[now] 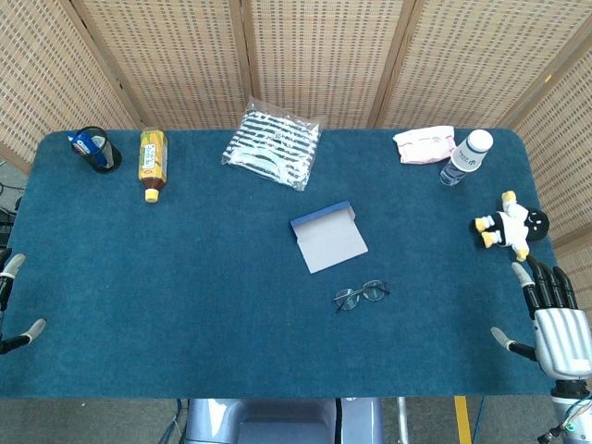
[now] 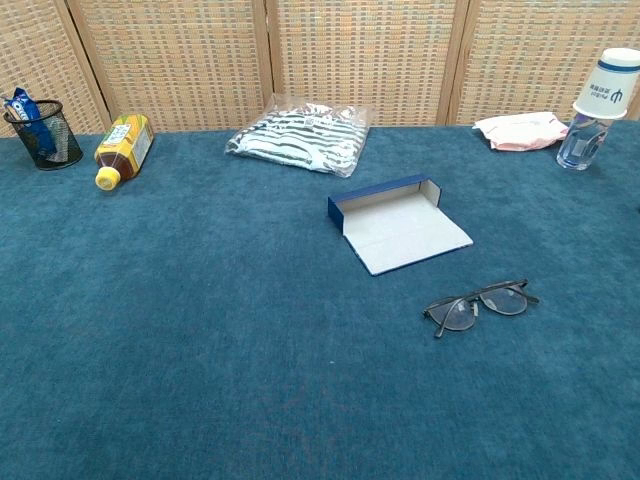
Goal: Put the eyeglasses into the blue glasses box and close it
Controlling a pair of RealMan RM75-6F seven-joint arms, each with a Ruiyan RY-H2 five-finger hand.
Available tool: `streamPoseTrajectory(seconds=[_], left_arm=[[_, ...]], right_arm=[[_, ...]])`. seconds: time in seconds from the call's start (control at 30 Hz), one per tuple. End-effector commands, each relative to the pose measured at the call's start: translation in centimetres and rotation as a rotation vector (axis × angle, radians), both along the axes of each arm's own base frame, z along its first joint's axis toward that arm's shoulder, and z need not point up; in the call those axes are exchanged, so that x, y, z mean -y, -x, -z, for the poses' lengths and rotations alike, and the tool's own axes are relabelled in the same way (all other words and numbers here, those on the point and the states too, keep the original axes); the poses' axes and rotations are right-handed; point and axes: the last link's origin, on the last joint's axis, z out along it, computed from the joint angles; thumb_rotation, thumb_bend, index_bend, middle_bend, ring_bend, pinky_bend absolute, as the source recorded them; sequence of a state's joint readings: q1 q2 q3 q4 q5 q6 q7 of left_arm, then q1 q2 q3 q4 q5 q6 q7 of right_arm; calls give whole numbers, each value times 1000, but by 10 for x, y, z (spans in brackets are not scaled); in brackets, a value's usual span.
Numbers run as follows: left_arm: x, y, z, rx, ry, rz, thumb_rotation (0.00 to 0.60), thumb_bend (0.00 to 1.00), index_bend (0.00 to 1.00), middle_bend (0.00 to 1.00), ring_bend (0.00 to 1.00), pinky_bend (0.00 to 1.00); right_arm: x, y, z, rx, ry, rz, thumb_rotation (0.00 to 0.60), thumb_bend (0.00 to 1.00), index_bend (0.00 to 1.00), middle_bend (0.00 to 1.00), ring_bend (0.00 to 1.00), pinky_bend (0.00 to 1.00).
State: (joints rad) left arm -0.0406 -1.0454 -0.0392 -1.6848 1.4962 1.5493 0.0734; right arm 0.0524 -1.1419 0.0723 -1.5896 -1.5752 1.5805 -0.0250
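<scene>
The eyeglasses point(image 1: 361, 295) are lying folded-out on the blue cloth just below the middle of the head view, thin dark wire frame, 2 clear rounded lenses, arms splayed. Just above and to their left, apart from them, the blue glasses box point(image 1: 328, 237) is lying open, its pale grey lining facing up and a low blue wall along its upper edge. The right hand point(image 1: 552, 314) is hovering at the lower right edge of the frame, fingers spread, holding nothing. The left hand point(image 1: 11, 310) is showing only fingertips at the lower left edge; I cannot tell its state.
</scene>
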Motion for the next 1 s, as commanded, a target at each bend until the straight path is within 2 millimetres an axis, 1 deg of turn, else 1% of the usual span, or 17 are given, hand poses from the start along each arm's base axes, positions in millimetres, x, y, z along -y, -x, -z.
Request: streamPoseTrajectory(seconds=[0.03,0.2,0.33,0.4,0.47,0.53,0.57,0.63,0.77,0.83,0.93,1.0], left_arm=[[0,-1,1,-5,2,6,600,0,0,0,0,0],[-2,1,1,4,-2,-3,600,0,0,0,0,0],[-3,0,1,9,1,5,600,0,0,0,0,0],[-3,0,1,6,3,10,600,0,0,0,0,0],[-4,0,2,7,7,10,600,0,0,0,0,0],[-6,0,3,4,10,8,600,0,0,0,0,0],[-8,0,3,3,14,5,600,0,0,0,0,0],[-11,2,5,4,20,-5,600,0,0,0,0,0],[-15,6,6,-1,19,-31,600,0,0,0,0,0],[-16,7,6,-4,17,-39,600,0,0,0,0,0],[-17,10,6,-4,12,-56,600,0,0,0,0,0],[-17,11,5,-4,7,-61,600,0,0,0,0,0]], right_arm=[[-1,1,0,-12,-9,6,600,0,0,0,0,0],[2,4,4,-47,-44,27,600,0,0,0,0,0],[11,-3,13,-59,-86,-13,600,0,0,0,0,0],[17,-11,25,-50,-142,-47,600,12,19,0,0,0],[25,-20,35,-49,-200,-85,600,38,76,0,0,0],[37,-33,44,-62,-231,-143,600,91,166,0,0,0],[44,-40,49,-63,-248,-170,600,118,192,0,0,0],[53,-52,60,-47,-288,-212,600,204,249,0,0,0],[76,-74,84,-46,-366,-278,600,270,308,0,0,0],[85,-81,94,-68,-373,-304,600,307,324,0,0,0],[98,-90,115,-113,-401,-324,600,347,341,0,0,0],[104,-95,126,-121,-420,-321,600,352,349,0,0,0]])
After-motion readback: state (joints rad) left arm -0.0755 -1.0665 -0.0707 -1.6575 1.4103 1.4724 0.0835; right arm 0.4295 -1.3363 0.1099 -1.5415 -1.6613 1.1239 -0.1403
